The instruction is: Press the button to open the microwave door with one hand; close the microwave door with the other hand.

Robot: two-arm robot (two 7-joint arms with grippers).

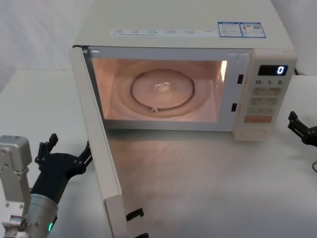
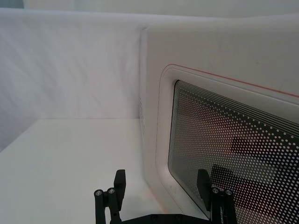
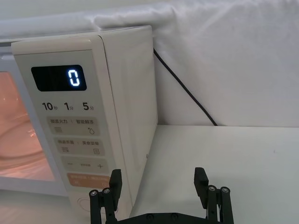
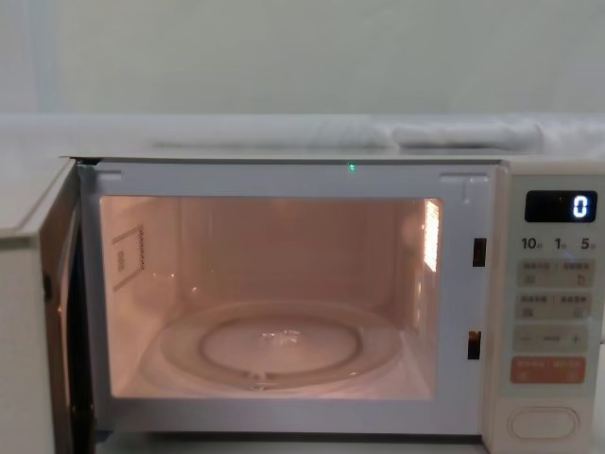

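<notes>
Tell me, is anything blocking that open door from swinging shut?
Nothing visible. The door stands wide open, and the table in its swing path to the oven front is bare. The left pincer sits just outside the door, open, facing its window.

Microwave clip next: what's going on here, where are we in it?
The microwave door stands wide open, swung out toward the robot, with the cavity lit and the glass turntable bare. The left gripper sits open just outside the door's outer face, facing its window, placed to push it shut. The right gripper hangs open by the control panel, beside the microwave's lower right corner, touching nothing. So opening looks done; closing is not.
</notes>
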